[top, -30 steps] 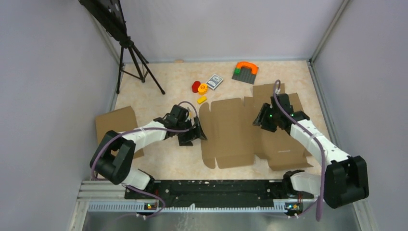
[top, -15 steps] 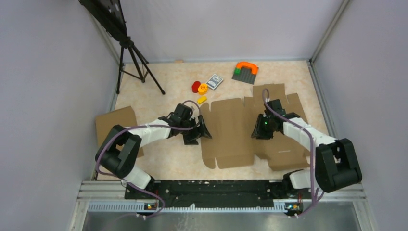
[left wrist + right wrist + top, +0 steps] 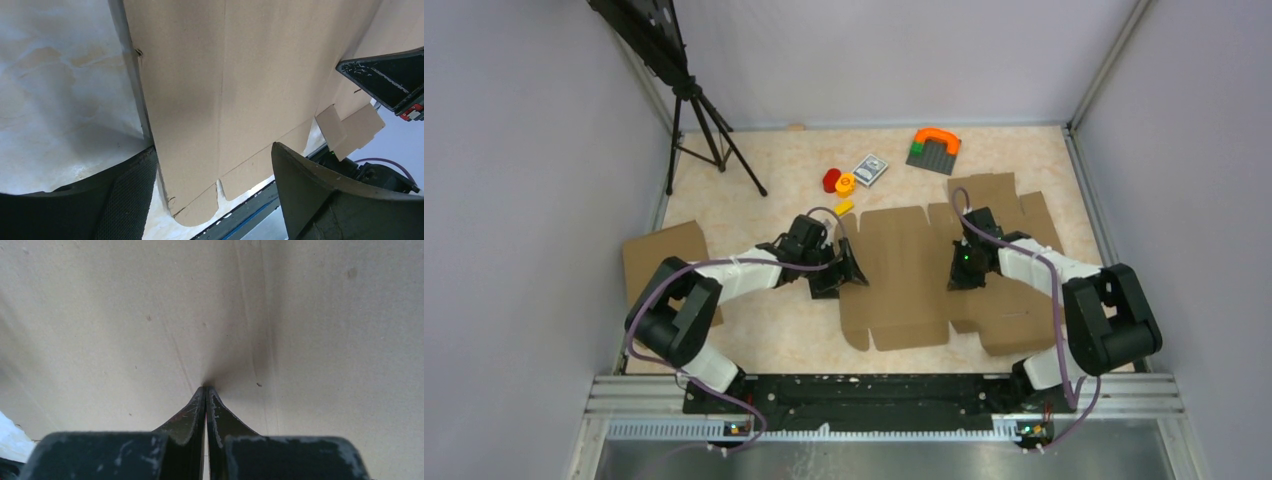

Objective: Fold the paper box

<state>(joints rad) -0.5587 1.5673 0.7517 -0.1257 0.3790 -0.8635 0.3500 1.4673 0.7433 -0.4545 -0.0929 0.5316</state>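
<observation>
**Right arm drawn inward over the sheet**

Right pincer (image 3: 206, 390): shut since the earlier frame, tips against the plain brown die-cut cardboard paper box (image 3: 904, 270), which lies flat mid-table (image 3: 754, 190). Left pincer (image 3: 215, 160): wide open, straddling the sheet's left edge. Folding: no flap visibly folded, so all of it appears to remain.

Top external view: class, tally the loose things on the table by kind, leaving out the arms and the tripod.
Brown cardboard: 2, the paper box and the other cardboard piece
Small toy pieces: 3, the red piece, the orange piece, the yellow block
Card pack: 1
Grey brick plate: 1
Total: 7
</observation>
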